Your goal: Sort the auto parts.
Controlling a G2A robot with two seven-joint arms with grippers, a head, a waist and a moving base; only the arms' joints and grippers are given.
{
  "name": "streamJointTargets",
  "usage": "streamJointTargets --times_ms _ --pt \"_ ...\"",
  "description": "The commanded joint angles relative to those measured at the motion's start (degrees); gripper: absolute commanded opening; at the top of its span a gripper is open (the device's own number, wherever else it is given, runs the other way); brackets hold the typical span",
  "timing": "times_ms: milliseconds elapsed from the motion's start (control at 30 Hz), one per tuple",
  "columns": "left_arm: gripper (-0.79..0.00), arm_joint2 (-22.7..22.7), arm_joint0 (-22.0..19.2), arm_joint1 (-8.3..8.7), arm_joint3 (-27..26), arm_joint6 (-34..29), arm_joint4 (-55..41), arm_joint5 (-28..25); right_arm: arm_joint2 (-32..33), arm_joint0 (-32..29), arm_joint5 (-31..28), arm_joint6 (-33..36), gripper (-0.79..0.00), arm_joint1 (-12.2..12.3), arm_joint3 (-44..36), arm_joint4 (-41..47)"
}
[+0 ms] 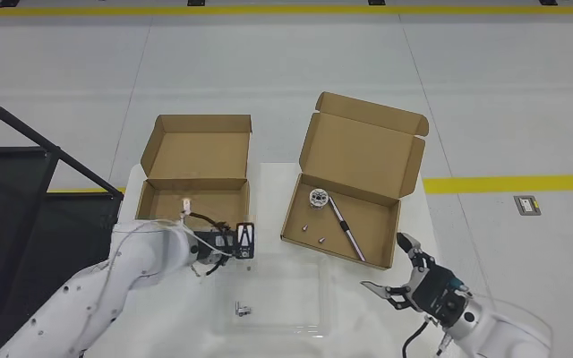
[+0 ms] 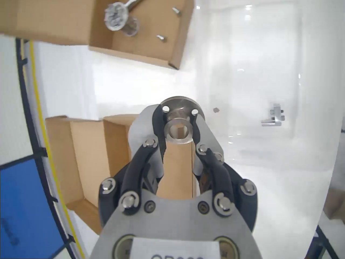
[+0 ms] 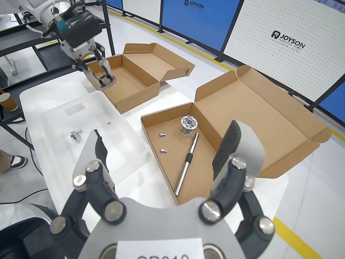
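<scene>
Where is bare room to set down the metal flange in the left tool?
The left brown cardboard box looks bare inside. The right cardboard box is crowded: toothed metal wheel, two small bolts, long steel rod. The clear plastic tray is free beside its small metal bracket.

- A factory-style robotics workshop hall.
- Pale painted floor [image 1: 269, 72] with yellow lane lines [image 1: 497, 184].
- Blue and white pegboard partition panels [image 3: 296, 14] on black frames behind the white counter [image 3: 40, 98].

A white bench [image 1: 267, 192] carries two open cardboard boxes and a clear tray [image 1: 286, 304]. One box [image 1: 197, 148] lies just beside the left jaws. The other box [image 1: 358, 157] lies just ahead of the right jaws. The tray lies between both pairs.
</scene>
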Motion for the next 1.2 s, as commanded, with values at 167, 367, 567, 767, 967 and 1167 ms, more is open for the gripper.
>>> streamJointTargets --times_ms 167,367,567,767,967,1167 --pt "-0.785 -17.59 13.98 4.19 1.59 8.92 3.39 8.60 -2.18 2.60 0.23 3.97 0.000 0.12 -1.89 0.11" --pt "-0.785 -17.59 13.98 4.19 1.59 8.92 3.39 8.60 -3.13 3.29 -0.60 6.39 0.000 0.19 -2.45 0.76" --pt "-0.785 -17.59 13.98 4.19 1.59 8.92 3.39 8.60 -3.13 3.29 -0.60 6.39 0.000 0.19 -2.45 0.76" --pt "-0.785 -16.95 13.62 3.43 7.81 7.16 -0.88 11.05 -3.13 3.29 -0.60 6.39 0.000 0.19 -2.45 0.76" --pt "-0.785 -12.00 6.57 1.26 18.68 5.11 -1.67 12.07 -3.13 3.29 -0.60 6.39 0.000 0.19 -2.45 0.76" --pt "-0.785 -2.91 -3.53 -2.64 31.58 2.09 0.24 11.42 -3.13 3.29 -0.60 6.39 0.000 0.19 -2.45 0.76"
